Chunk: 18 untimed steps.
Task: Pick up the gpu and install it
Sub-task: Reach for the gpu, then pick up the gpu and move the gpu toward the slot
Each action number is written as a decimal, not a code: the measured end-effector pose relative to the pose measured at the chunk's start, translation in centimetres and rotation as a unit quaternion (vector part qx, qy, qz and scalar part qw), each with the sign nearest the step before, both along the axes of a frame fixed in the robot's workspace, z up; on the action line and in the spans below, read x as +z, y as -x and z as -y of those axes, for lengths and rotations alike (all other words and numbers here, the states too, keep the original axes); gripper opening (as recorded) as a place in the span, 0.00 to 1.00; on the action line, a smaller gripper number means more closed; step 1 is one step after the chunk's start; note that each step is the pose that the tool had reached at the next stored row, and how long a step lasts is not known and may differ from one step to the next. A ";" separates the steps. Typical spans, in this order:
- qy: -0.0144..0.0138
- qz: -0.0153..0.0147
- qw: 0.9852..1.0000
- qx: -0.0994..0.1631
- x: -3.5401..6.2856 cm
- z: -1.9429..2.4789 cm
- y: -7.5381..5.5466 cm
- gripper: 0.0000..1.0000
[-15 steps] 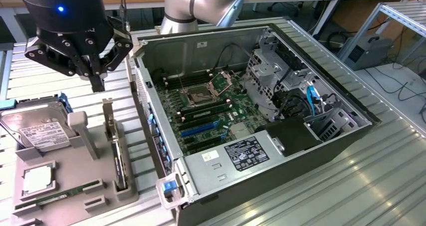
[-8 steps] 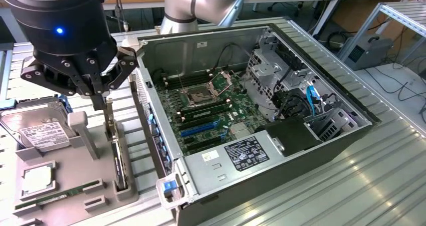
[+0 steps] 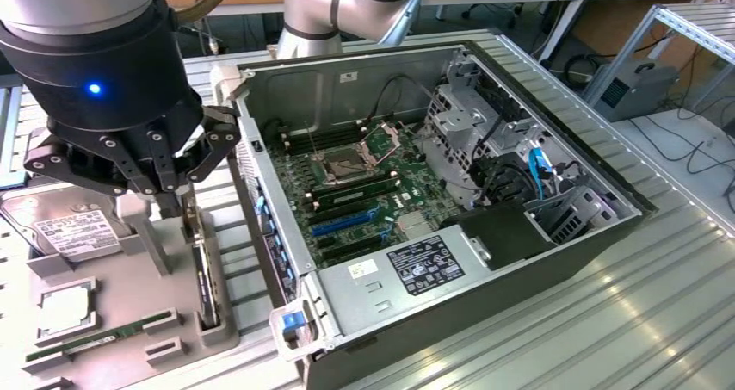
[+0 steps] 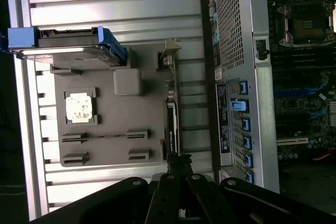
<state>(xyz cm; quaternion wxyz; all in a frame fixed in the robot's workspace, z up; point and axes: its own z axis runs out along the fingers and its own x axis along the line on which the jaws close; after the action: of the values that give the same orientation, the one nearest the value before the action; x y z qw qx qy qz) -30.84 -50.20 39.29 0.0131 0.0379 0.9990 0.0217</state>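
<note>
The gpu [image 3: 205,278] stands on its long edge in a slot of the grey holder tray [image 3: 120,282], a thin dark card beside the open computer case [image 3: 344,63]. In the wrist view the gpu [image 4: 170,121] runs lengthwise along the tray's side nearest the case. My gripper [image 3: 172,202] hangs over the card's line at the exterior view's left, fingers drawn together and shut. In the wrist view my gripper [image 4: 178,165] meets just past one end of the card. I cannot tell whether the tips touch the card. The motherboard [image 3: 356,192] lies exposed inside the case.
On the tray also sit a silver hard drive [image 3: 69,231], a CPU [image 3: 64,308] and a green RAM stick [image 3: 86,343]. The case's side wall [image 4: 236,77] rises close beside the gpu. A drive cage [image 3: 466,123] and cables fill the case's far side.
</note>
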 end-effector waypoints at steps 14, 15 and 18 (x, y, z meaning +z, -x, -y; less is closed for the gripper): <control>0.000 0.000 1.000 0.000 -0.01 0.37 0.1 0.11; 0.000 0.000 1.000 0.000 0.00 0.37 0.1 0.11; 0.000 0.000 1.000 0.000 -0.01 0.37 0.1 0.24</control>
<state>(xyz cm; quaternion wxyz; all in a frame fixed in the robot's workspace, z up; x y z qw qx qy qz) -30.92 -50.57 39.28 0.0131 0.0379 0.9990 0.0217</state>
